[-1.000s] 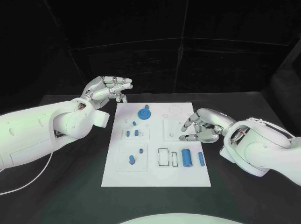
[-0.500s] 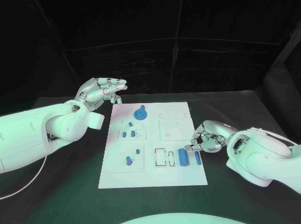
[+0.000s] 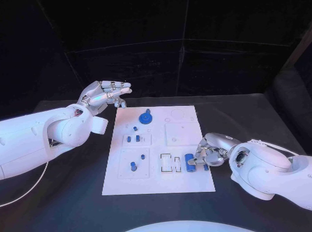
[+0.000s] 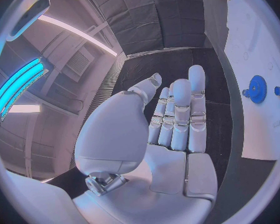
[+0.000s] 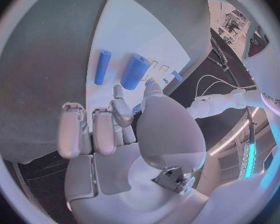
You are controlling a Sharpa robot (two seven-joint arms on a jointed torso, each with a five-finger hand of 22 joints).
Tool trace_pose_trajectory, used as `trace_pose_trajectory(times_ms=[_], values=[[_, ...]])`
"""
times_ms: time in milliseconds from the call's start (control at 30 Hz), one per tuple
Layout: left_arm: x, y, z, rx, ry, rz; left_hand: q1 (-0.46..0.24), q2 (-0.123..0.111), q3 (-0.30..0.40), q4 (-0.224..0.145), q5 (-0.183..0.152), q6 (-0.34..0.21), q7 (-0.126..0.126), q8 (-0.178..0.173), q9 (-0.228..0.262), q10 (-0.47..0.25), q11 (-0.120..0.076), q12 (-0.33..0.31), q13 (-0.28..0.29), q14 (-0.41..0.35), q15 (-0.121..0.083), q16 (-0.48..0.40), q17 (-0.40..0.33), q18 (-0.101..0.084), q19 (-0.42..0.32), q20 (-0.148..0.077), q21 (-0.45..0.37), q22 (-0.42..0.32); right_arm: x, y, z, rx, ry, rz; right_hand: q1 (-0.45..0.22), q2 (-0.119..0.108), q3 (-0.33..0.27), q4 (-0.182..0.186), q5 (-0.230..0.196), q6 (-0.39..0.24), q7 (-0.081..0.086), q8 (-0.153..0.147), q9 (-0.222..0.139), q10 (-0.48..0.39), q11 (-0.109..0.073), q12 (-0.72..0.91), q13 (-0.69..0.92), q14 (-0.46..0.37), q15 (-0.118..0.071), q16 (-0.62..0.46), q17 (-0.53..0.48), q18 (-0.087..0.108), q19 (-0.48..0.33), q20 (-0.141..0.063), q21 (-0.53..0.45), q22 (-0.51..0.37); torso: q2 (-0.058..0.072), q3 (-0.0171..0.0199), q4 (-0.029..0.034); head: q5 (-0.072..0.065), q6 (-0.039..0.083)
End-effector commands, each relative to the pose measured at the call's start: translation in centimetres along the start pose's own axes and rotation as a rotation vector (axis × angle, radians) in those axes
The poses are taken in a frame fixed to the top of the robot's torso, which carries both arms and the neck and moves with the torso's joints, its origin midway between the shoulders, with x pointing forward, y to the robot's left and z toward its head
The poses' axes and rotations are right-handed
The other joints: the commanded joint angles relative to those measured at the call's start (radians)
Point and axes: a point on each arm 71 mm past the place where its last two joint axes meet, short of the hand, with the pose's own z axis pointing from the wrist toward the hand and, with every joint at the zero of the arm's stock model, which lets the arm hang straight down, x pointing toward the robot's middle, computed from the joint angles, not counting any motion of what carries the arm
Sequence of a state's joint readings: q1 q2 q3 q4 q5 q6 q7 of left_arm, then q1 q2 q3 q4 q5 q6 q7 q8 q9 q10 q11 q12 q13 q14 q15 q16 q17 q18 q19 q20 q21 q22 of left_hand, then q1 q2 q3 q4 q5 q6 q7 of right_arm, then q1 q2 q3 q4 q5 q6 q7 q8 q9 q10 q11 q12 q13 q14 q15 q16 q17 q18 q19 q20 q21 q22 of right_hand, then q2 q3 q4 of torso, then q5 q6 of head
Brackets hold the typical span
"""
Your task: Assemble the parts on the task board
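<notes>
The white task board (image 3: 159,181) lies in the middle of the black table. A blue gear (image 3: 146,118) and several small blue pegs (image 3: 133,138) sit on its left half. A thick blue cylinder (image 3: 190,162) and a thin one (image 3: 206,166) lie near its right edge. My right hand (image 3: 209,152) hovers low over these two cylinders, fingers bent and apart, holding nothing. In the right wrist view the thumb tip (image 5: 150,83) reaches close to the thick cylinder (image 5: 135,71), with the thin one (image 5: 102,67) beside it. My left hand (image 3: 107,94) is raised off the board's far left corner, empty, fingers straight (image 4: 177,114).
Two empty rectangular slots (image 3: 171,163) lie just left of the thick cylinder. A round recess (image 3: 176,115) and a square plate (image 3: 180,134) take the board's far right part. The gear (image 4: 258,88) appears past my left hand's fingertips. Bare black table surrounds the board.
My right hand has moved along the board's right edge toward the near side and come down at the two cylinders. The left hand has hardly moved.
</notes>
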State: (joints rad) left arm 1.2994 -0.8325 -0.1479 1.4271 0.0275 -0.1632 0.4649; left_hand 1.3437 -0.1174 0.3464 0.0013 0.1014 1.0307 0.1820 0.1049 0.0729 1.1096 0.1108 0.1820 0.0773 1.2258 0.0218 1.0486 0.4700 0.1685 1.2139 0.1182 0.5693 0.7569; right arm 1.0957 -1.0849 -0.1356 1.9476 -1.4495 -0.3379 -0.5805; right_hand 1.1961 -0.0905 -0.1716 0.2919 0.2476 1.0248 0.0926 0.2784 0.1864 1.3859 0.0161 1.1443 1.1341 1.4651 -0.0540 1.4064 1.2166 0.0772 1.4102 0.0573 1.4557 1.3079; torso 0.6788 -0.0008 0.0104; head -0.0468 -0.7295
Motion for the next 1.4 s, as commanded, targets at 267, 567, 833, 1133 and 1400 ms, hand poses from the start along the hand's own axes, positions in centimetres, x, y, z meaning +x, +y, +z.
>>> trace_pose_trajectory(times_ms=[267,567,833,1133,1400], values=[[0.0,-0.1,-0.1,0.005,0.006,-0.010,-0.003,0.009,-0.007,0.001,-0.003,-0.008,0.002,0.004,0.001,-0.005,0.000,0.006,0.002,-0.008,0.002,0.002,-0.001,0.014,-0.001,0.004,-0.005,-0.002,1.1,0.3,0.7,0.007,0.024,-0.044,-0.009,-0.001,-0.004,0.001,-0.006,0.008,-0.004,0.007,0.004,-0.003,-0.006,-0.007,0.001,0.044,-0.002,0.004,0.000,-0.021,0.005,0.000,0.004,0.012,0.001,0.0005,-0.0008,0.004,-0.003],[0.0,-0.1,-0.1,0.004,0.005,-0.010,-0.003,0.009,-0.007,0.001,-0.003,-0.008,0.002,0.004,0.001,-0.005,0.000,0.006,0.002,-0.008,0.002,0.002,-0.001,0.014,-0.001,0.004,-0.005,-0.002,1.5,0.2,1.4,0.035,0.031,-0.062,0.012,0.021,0.002,-0.002,0.012,0.008,-0.007,0.018,0.016,-0.003,-0.009,-0.009,0.012,0.044,-0.005,0.005,0.003,-0.021,0.005,-0.003,0.004,0.013,0.001,-0.0005,0.0004,0.008,-0.002],[0.0,-0.1,-0.1,0.004,0.005,-0.009,-0.003,0.009,-0.007,0.001,-0.003,-0.008,0.002,0.004,0.001,-0.005,0.000,0.006,0.002,-0.008,0.002,0.002,-0.001,0.014,-0.001,0.004,-0.005,-0.002,1.7,0.3,1.2,0.045,0.001,-0.029,0.070,0.067,0.016,-0.009,0.120,0.023,-0.015,0.037,0.034,0.007,-0.016,-0.003,0.035,0.048,-0.011,0.014,0.023,-0.023,0.010,-0.008,0.008,0.022,0.000,-0.0006,-0.0015,0.011,-0.005],[0.0,-0.1,-0.1,0.004,0.005,-0.010,-0.003,0.009,-0.007,0.001,-0.003,-0.008,0.002,0.004,0.001,-0.005,0.000,0.006,0.002,-0.008,0.002,0.002,-0.001,0.014,-0.001,0.004,-0.005,-0.002,1.1,0.3,0.1,0.048,-0.077,0.184,0.095,0.115,0.024,-0.001,0.217,0.052,-0.029,0.054,0.054,0.017,-0.029,-0.013,0.042,0.055,-0.022,0.032,0.062,-0.029,0.027,-0.018,0.020,0.050,0.000,-0.0010,0.0001,0.009,-0.003],[0.1,0.0,0.0,0.001,0.008,-0.011,-0.003,0.009,-0.007,0.001,-0.003,-0.008,0.002,0.004,0.001,-0.005,0.000,0.006,0.002,-0.008,0.002,0.002,-0.001,0.014,-0.001,0.004,-0.005,-0.002,1.0,1.2,-0.6,0.038,-0.086,0.342,0.080,0.118,0.010,-0.003,0.198,0.053,-0.030,0.052,0.059,0.022,-0.030,-0.017,0.045,0.055,-0.023,0.035,0.068,-0.030,0.031,-0.020,0.023,0.056,0.000,-0.0012,0.0017,0.015,0.001]])
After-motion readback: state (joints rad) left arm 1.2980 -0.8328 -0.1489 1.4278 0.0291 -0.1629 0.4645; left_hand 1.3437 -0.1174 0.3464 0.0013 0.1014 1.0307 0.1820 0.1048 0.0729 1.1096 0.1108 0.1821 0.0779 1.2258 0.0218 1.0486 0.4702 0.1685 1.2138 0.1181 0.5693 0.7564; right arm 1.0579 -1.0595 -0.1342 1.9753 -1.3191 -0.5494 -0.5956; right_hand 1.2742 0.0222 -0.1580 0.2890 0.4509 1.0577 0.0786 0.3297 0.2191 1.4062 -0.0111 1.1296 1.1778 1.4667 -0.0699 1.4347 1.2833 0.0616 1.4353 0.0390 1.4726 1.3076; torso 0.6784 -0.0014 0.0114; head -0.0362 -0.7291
